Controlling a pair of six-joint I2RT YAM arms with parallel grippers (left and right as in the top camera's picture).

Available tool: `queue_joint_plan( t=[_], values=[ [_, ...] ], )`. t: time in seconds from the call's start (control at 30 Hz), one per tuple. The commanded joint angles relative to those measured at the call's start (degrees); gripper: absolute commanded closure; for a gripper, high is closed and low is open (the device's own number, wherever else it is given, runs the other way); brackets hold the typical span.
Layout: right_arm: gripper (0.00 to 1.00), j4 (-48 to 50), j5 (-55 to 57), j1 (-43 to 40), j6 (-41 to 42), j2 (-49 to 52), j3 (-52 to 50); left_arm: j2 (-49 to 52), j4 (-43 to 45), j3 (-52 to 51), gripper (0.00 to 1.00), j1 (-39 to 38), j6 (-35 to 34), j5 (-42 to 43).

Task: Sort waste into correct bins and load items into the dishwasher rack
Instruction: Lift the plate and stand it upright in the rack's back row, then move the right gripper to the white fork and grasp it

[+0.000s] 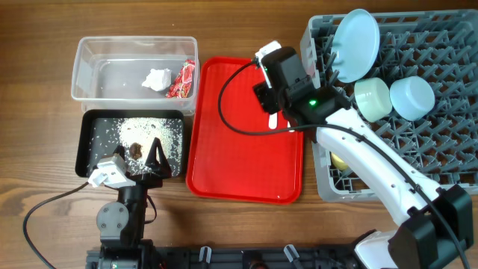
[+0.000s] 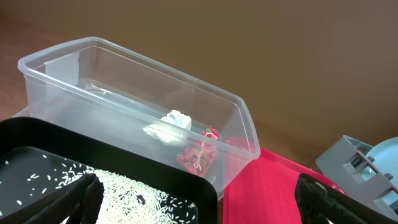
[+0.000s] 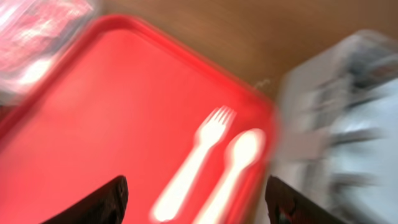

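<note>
The clear tub [image 1: 89,56] holds the white tissue [image 1: 157,78] and the red sauce packet [image 1: 181,80]; both also show in the left wrist view, tissue [image 2: 169,123] and packet [image 2: 200,154]. The black tray [image 1: 93,161] holds white rice crumbs and brown scraps [image 1: 137,149]. My left gripper [image 1: 147,159] is open and empty over the tray's near edge [image 2: 199,208]. My right gripper [image 1: 270,96] is open above the white fork [image 3: 200,155] and spoon [image 3: 239,155] on the red serving tray; that view is blurred. The rack [image 1: 441,142] holds the pale blue plate [image 1: 355,45], mint bowl [image 1: 372,97], pale blue bowl [image 1: 412,97] and yellow cup [image 1: 340,159].
The flat red serving tray [image 1: 239,157] lies between the bins and the rack. The right arm reaches from the front right across the rack's left edge. Cables run over the red tray and along the table's front left.
</note>
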Motion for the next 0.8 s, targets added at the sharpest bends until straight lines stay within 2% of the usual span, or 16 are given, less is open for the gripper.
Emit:
queue_joint_plan(
  t=[0.0, 0.1, 0.27, 0.37, 0.5, 0.77],
  values=[
    [0.28, -0.9, -12.3, -0.3, 18.7, 4.6, 1.1, -0.5, 0.0, -0.3, 0.00, 0.4, -0.1, 0.5],
    [0.28, -0.4, -7.8, -0.7, 23.4, 9.4, 1.1, -0.5, 0.0, -0.3, 0.00, 0.4, -0.1, 0.5],
    [0.32, 5.4, -10.4, -5.3, 30.6, 19.8, 1.2, -0.5, 0.0, -0.3, 0.00, 0.4, -0.1, 0.5],
    [0.35, 6.9, -10.9, -8.7, 29.6, 22.7, 1.2, -0.5, 0.0, -0.3, 0.00, 0.4, -0.1, 0.5],
    [0.49, 7.1, -10.8, -10.0, 25.0, 23.1, 1.2, -0.5, 0.0, -0.3, 0.00, 0.4, -0.1, 0.5],
    [0.50, 6.3, -8.9, -8.6, 24.1, 24.8, 1.2, -0.5, 0.0, -0.3, 0.00, 0.4, -0.1, 0.5]
  ],
)
